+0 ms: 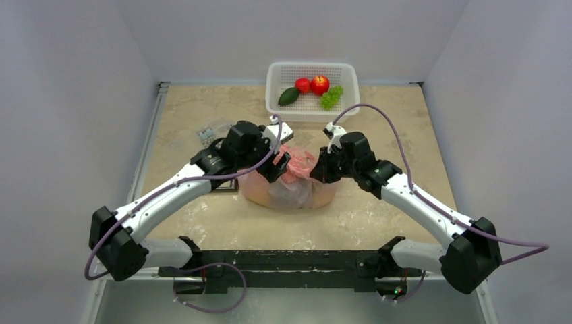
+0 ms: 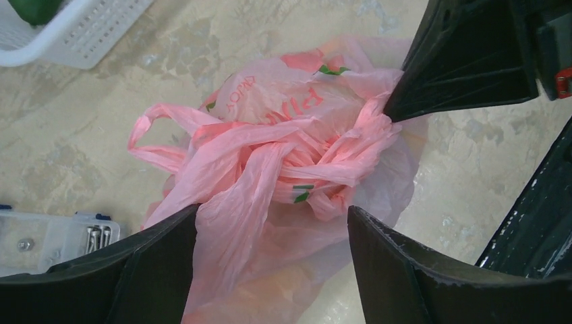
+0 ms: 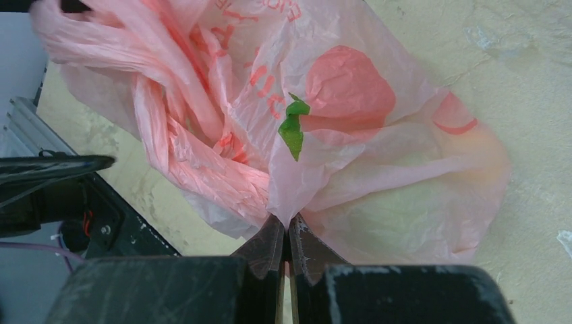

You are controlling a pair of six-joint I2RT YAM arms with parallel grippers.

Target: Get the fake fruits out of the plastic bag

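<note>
At the centre of the worktop [image 1: 182, 108], the plastic bag [image 1: 290, 182] lies slumped between my two arms, its handle loops bunched and twisted on top. My right tool [image 3: 289, 226] is pressed together on a fold of the bag's film at its right side, pinching it at the fingertips. My left tool [image 2: 273, 216] stands spread over the bag's left side, one finger on each side of the bunched pink film, gripping nothing. The fake fruits [image 3: 411, 216] are inside the bag: only faint yellow and pale green forms show through the film, and I cannot tell them apart. Beyond the bag, at the far edge, a white basket [image 1: 272, 88] holds two red apples [image 1: 311, 84], a grape bunch [image 1: 331, 98] and an avocado shape [image 1: 289, 96].
</note>
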